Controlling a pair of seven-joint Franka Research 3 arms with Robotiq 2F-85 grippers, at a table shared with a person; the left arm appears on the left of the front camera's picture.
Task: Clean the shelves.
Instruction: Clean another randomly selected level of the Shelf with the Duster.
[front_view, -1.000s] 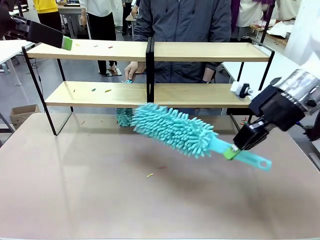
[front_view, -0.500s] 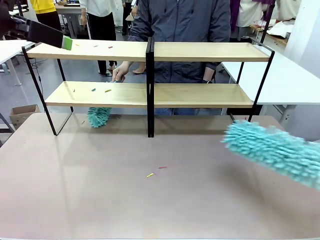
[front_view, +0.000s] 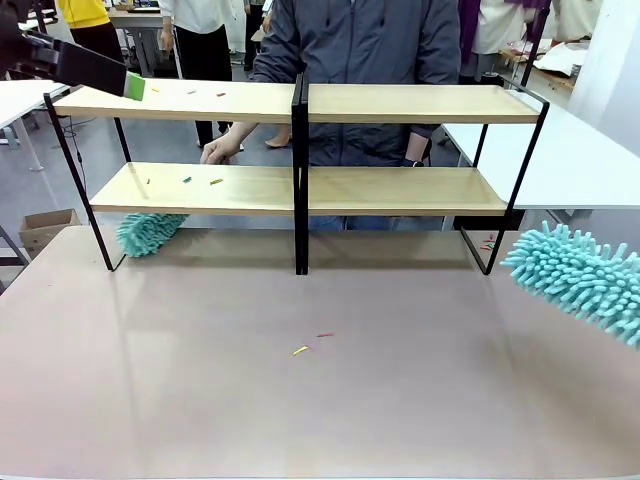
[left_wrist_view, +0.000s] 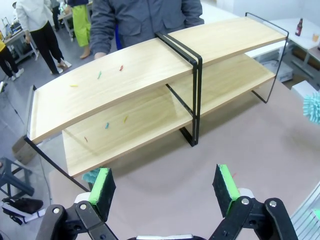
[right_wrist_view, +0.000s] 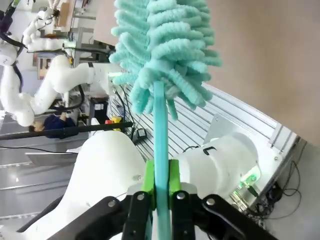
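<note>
Front view, from the left: the left gripper (front_view: 130, 84) hangs at the left end of the top board of the shelves (front_view: 400, 103), which stand across the far half of the tabletop (front_view: 200, 400), between robot and person. The left wrist view shows its jaws spread wide with nothing between the green pads (left_wrist_view: 102, 186), probably parked clear of the work. Just right of it, coloured scraps (front_view: 187, 180) lie on the left halves of both boards: the dirt to be removed. A person's hand (front_view: 222, 150) reaches in from behind at the lower board, and a small duster (front_view: 150, 232) shows under that board's left end, apparently worked by that hand. At the far right the large duster (front_view: 575, 280) hovers over the table's edge, well apart from the shelves. In the right wrist view the right gripper (right_wrist_view: 161, 182) is clenched on its handle (right_wrist_view: 160, 125), low on the shaft, so the fluffy head reaches far ahead of the fingers.
</note>
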